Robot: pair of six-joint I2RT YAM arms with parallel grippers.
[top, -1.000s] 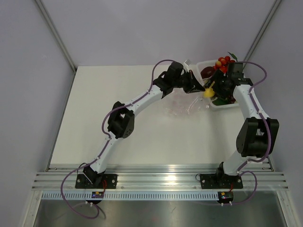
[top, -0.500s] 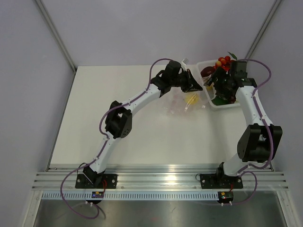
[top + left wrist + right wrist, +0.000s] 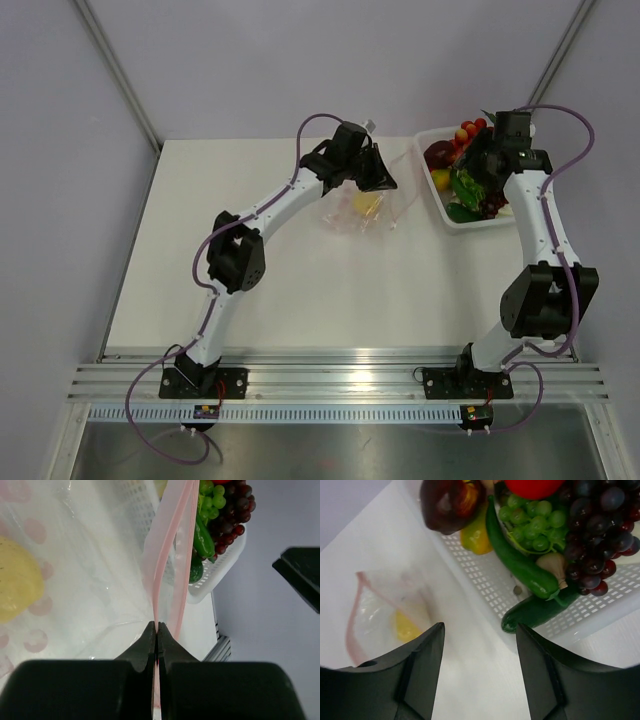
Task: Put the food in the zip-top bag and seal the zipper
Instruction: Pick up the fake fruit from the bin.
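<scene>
From above, the bag (image 3: 362,208) hangs from the left jaws above the desk (image 3: 280,290) just left of the basket (image 3: 478,226), with a lemon (image 3: 366,203) already inside it. The left jaws meet the bag at its far edge, probably to hold the mouth where food can be dropped in. The right jaws hang over the basket, where the rest of the food is piled.

In the left wrist view, the left jaws are pressed shut on the zipper (image 3: 159,580), pinching the pink strip at one end (it rises straight up from the tips). That grip looks meant to anchor the soft plastic so it does not slide or fold while it is loaded. The lemon shows through the clear wall at the left. Beyond the strip sit the basket and its dark grapes (image 3: 236,511).

In the right wrist view, the right jaws stand apart with nothing between them, above the basket's near corner. Below them are a cucumber (image 3: 520,566), green grapes (image 3: 530,522), the dark grapes and a tomato (image 3: 535,485). I judge this to be the approach for the next pick, with only one piece of food bagged so far. The bag sits at lower left, a short carry away.
</scene>
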